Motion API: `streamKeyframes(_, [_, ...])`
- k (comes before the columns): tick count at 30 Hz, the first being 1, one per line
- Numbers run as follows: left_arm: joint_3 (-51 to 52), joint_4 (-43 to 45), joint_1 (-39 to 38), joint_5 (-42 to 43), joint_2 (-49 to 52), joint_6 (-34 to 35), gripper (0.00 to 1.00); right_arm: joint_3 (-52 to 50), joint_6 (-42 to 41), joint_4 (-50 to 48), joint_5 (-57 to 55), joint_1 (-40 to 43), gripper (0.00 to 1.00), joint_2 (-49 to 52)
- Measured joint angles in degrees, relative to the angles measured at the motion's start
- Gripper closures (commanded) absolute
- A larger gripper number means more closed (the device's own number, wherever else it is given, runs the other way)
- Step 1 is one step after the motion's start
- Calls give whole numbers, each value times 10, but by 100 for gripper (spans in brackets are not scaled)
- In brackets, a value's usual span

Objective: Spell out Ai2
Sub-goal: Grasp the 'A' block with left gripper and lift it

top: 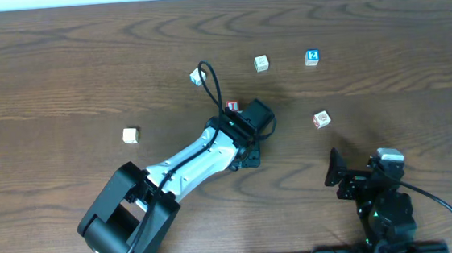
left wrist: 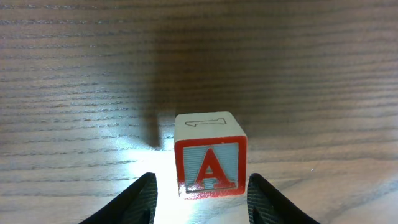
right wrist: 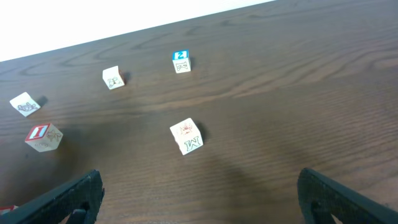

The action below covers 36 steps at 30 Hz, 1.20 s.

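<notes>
Your left gripper (left wrist: 201,178) stands spread, its black fingers (left wrist: 140,199) on either side of the A block (left wrist: 210,155) but not pinching it. The cube looks like painted wood, square-edged, with a red letter on pale blue. It rests on the dark, grained wooden table (left wrist: 74,74), near its middle. Your right gripper (right wrist: 199,180) gapes wide and holds nothing. Beyond it lie an M block (right wrist: 188,137) and, farthest, the blue 2 block (right wrist: 181,61). No letters are lined up, so the spelling looks barely begun.
</notes>
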State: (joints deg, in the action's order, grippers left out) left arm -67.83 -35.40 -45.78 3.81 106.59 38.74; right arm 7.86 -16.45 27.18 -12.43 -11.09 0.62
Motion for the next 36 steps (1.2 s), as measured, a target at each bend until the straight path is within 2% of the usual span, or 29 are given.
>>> streamKeyframes(15, [0, 10, 0, -10, 19, 22, 57, 0, 0, 0, 0, 0, 1, 0])
streamKeyframes(21, [0, 10, 0, -10, 21, 28, 69, 0, 0, 0, 0, 0, 1, 0])
streamKeyframes(36, [0, 11, 0, -10, 21, 31, 81, 0, 0, 0, 0, 0, 1, 0])
